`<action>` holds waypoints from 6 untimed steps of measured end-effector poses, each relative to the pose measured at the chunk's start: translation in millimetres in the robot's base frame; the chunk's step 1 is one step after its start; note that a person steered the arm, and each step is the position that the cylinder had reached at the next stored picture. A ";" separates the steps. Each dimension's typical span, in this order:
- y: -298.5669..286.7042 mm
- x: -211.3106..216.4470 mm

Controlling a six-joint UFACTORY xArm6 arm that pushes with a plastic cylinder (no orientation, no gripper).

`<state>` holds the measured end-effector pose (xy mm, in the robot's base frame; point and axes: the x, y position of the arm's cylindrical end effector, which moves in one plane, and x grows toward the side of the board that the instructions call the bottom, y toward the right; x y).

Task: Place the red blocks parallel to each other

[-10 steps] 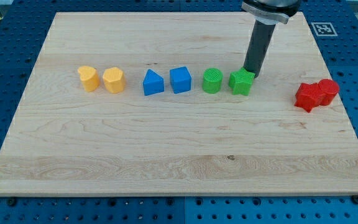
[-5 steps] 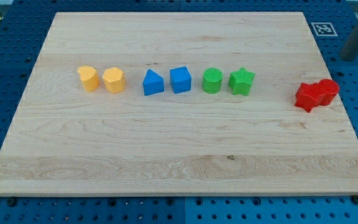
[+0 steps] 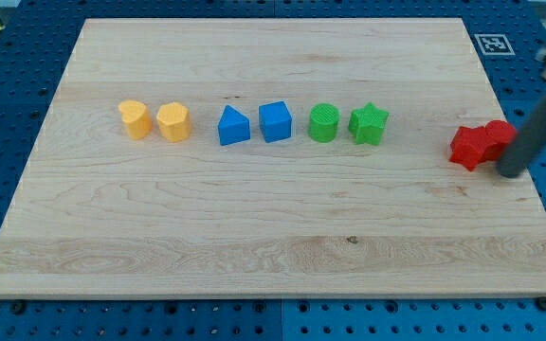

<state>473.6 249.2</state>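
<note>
Two red blocks sit touching near the board's right edge: a star-like red block (image 3: 469, 146) on the left and a red cylinder (image 3: 499, 134) behind it to the right, partly hidden by my rod. My tip (image 3: 511, 173) is blurred, just right of and below the red cylinder, at or close against it.
A row across the board's upper middle holds a yellow heart-like block (image 3: 135, 119), a yellow hexagonal block (image 3: 172, 122), a blue triangular block (image 3: 233, 126), a blue cube (image 3: 275, 121), a green cylinder (image 3: 325, 122) and a green star (image 3: 369, 123). The wooden board's right edge (image 3: 529, 180) lies just past my tip.
My rod left the green star, swung off past the board's right edge, and has now come down to the lower right of the red blocks. The blocks have not visibly moved.
</note>
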 end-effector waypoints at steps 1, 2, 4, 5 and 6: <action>-45.3 -25.0; -51.0 -31.7; -9.1 -46.0; -6.2 -72.9; -15.8 -76.5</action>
<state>397.2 233.3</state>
